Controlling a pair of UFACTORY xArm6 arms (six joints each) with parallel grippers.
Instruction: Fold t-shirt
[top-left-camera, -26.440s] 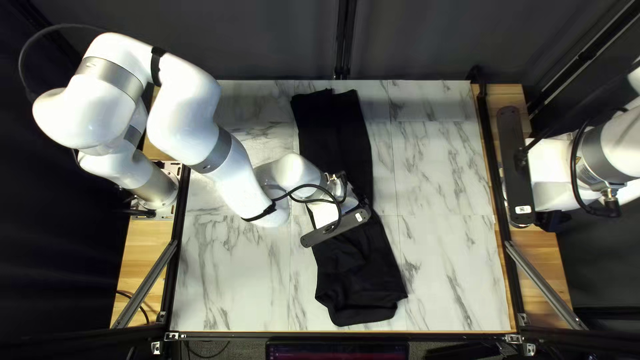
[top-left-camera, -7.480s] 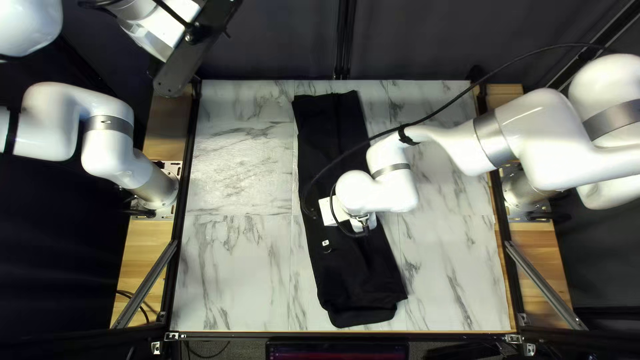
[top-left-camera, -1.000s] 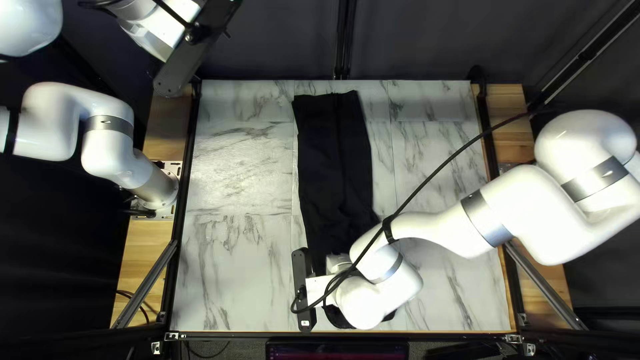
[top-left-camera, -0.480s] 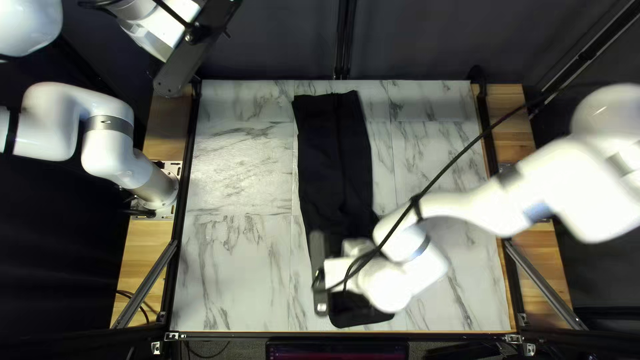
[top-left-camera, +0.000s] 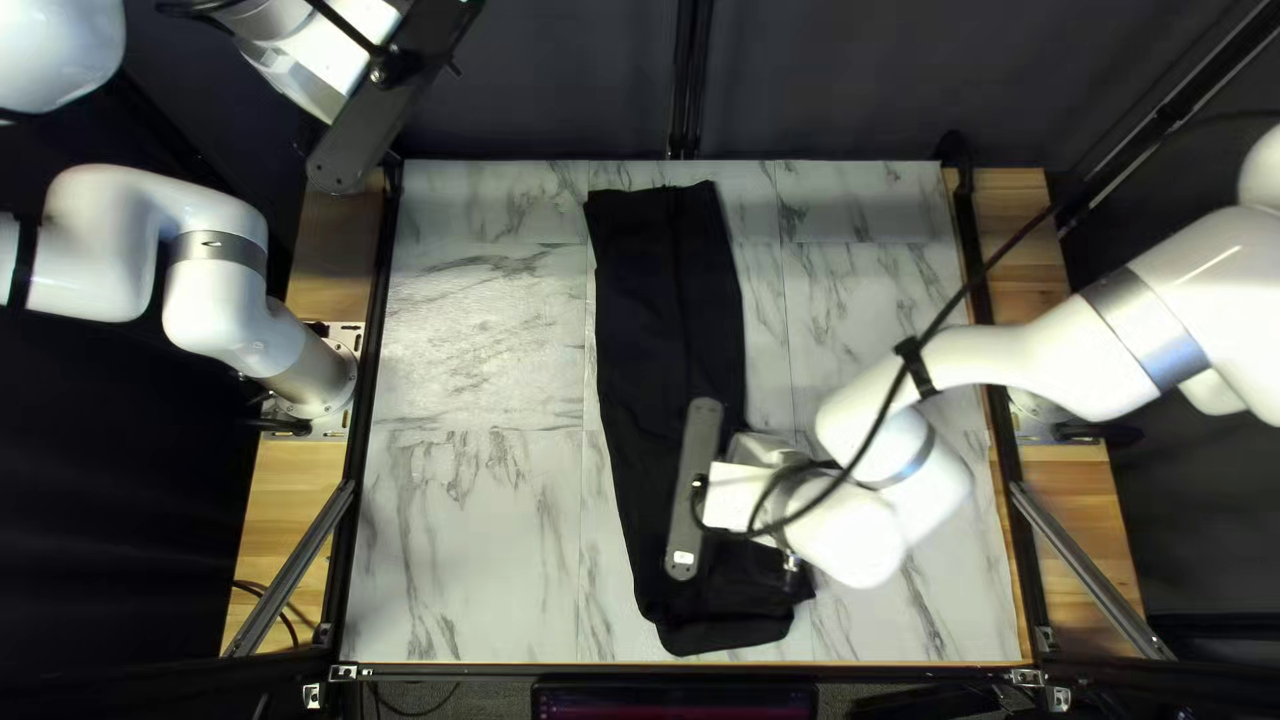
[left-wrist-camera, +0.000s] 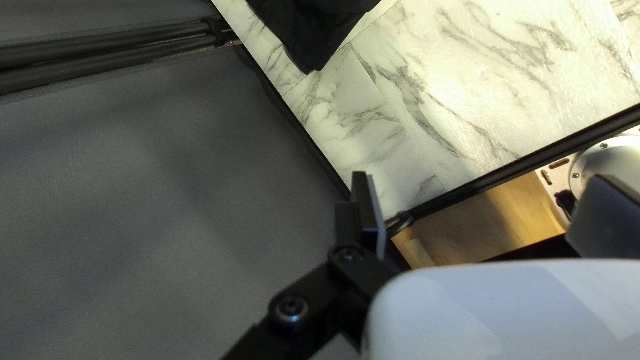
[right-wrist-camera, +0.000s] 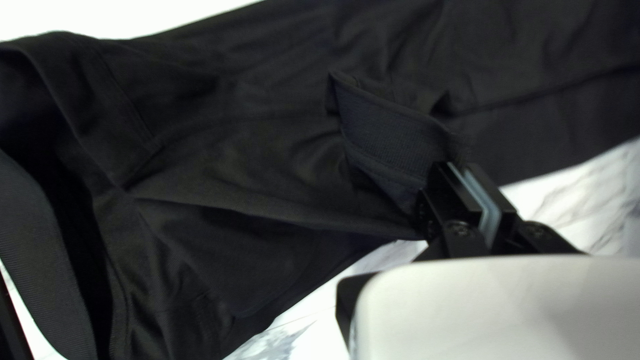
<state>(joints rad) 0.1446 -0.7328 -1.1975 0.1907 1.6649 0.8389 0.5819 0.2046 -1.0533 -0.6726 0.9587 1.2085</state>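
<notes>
Across the desk [top-left-camera: 467,534], the t-shirt [top-left-camera: 667,307] lies in a long strip, side folds seemingly done, crosswise ones remaining, right pincer [right-wrist-camera: 461,171] closed, left pincer [left-wrist-camera: 483,179] open.

The black t-shirt [top-left-camera: 667,307] lies on the marble-patterned table [top-left-camera: 467,534] as a long, narrow folded strip, stretching from close to the far edge to just short of the near edge and slanting toward the right of the top left view as it comes nearer. Its far half looks fairly flat. In the right wrist view the cloth is creased and loosely layered: a short ribbed band [right-wrist-camera: 393,133] sits folded up near one side, and a wide, curved ribbed edge [right-wrist-camera: 33,233] borders a dark gap between layers
</notes>
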